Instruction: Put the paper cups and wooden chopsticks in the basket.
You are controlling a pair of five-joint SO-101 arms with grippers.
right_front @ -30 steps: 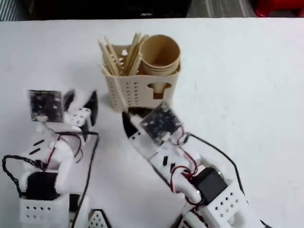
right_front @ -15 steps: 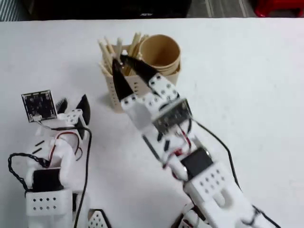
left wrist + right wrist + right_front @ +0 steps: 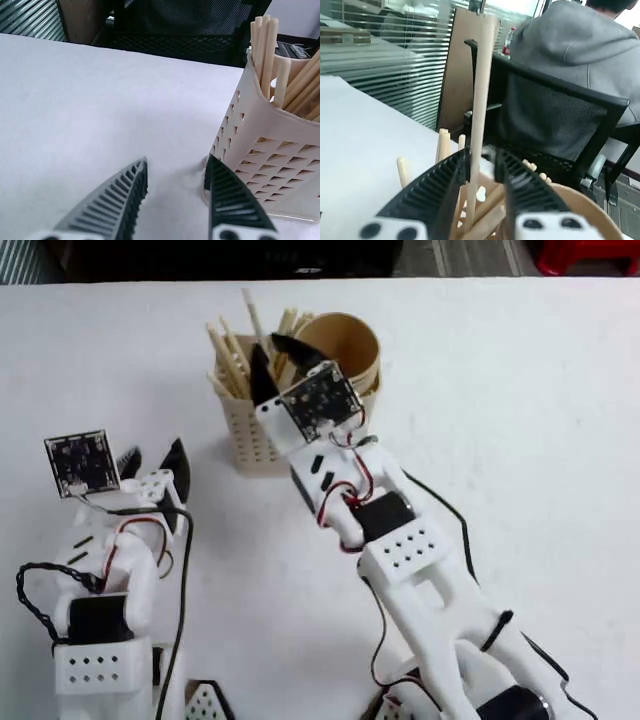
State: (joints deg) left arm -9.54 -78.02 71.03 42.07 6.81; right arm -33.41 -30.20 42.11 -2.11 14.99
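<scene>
A cream perforated basket stands at the back of the white table, with several wooden chopsticks upright in its left half and stacked paper cups in its right half. My right gripper hangs over the basket, open around one chopstick that points up and is nearly vertical. In the right wrist view that chopstick stands between the right gripper's parted fingers, above the basket's chopsticks and a cup rim. My left gripper rests open, left of the basket; it holds nothing.
White table stretches bare to the right and behind the basket. The right arm's body crosses the middle of the table toward the front edge. A black mesh chair stands beyond the table's far edge.
The right gripper rose from the table in front of the basket with a chopstick and swung over the basket. The left arm drew back slightly, then stayed still.
</scene>
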